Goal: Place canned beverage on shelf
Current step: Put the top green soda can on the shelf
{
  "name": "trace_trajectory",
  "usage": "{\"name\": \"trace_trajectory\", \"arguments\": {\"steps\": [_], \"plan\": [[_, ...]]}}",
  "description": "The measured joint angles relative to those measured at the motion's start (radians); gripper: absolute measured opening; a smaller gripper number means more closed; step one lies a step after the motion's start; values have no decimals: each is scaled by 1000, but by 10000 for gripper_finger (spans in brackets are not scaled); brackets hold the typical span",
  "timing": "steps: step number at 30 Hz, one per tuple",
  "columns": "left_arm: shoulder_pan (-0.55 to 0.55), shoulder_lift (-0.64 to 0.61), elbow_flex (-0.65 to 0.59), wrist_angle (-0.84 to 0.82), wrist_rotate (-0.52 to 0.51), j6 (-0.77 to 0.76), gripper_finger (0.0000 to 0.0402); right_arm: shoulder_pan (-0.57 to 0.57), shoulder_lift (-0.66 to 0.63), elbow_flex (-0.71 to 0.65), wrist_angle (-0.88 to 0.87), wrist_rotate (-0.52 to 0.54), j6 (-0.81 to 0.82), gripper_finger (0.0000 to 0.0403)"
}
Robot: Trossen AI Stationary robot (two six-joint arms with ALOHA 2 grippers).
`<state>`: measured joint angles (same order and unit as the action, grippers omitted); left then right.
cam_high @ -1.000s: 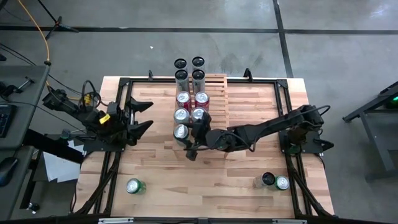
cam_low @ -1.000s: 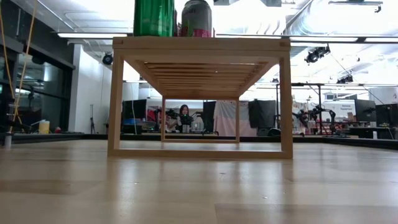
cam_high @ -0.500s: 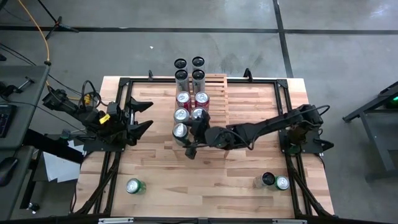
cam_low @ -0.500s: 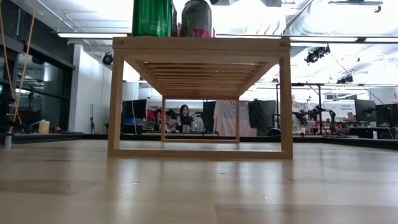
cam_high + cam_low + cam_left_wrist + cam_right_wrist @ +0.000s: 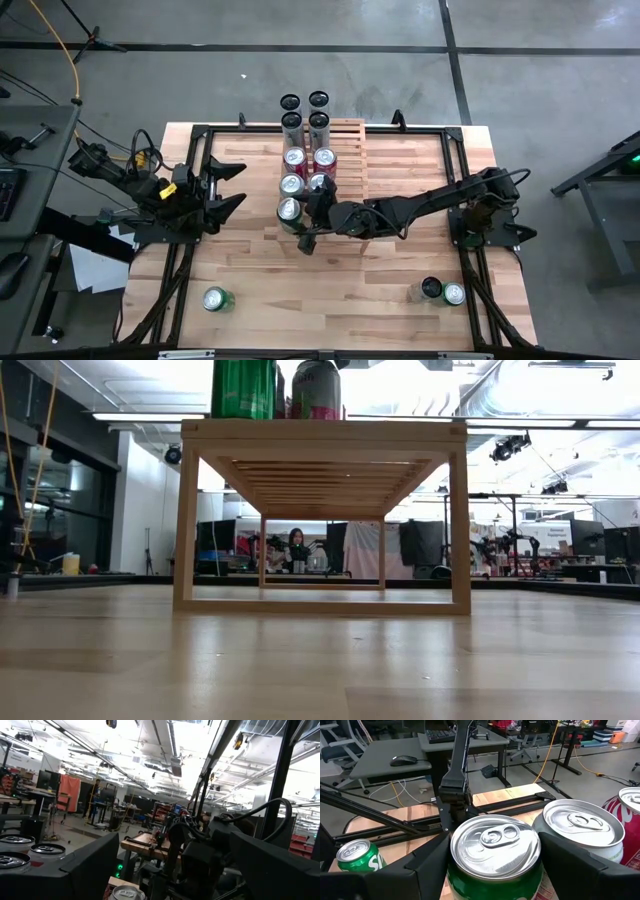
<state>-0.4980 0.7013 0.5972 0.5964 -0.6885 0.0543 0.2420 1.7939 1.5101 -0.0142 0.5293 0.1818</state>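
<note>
1. Your right tool (image 5: 305,212) is at the shelf's (image 5: 350,150) near end, its fingers (image 5: 427,857) on either side of a green can (image 5: 494,852); you cannot tell whether they press it.
2. That can stands upright on the shelf, at the front of the left row, beside a silver can (image 5: 582,832).
3. Your left tool (image 5: 228,186) waits spread wide over the desk's (image 5: 330,290) left side.

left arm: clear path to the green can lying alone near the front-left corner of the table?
Probably yes. The left gripper waits open at the table's left side, and the green can stands alone on bare tabletop in front of it. The right gripper is busy at the shelf, well clear.
</note>
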Motion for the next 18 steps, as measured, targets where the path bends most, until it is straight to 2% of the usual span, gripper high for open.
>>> {"name": "trace_trajectory", "arguments": {"steps": [15, 18], "plan": [[0, 0, 0, 0, 0, 1, 372, -8, 1, 0, -1, -5, -7, 280], [0, 0, 0, 0, 0, 1, 372, -8, 1, 0, -2, -4, -18, 291]]}}
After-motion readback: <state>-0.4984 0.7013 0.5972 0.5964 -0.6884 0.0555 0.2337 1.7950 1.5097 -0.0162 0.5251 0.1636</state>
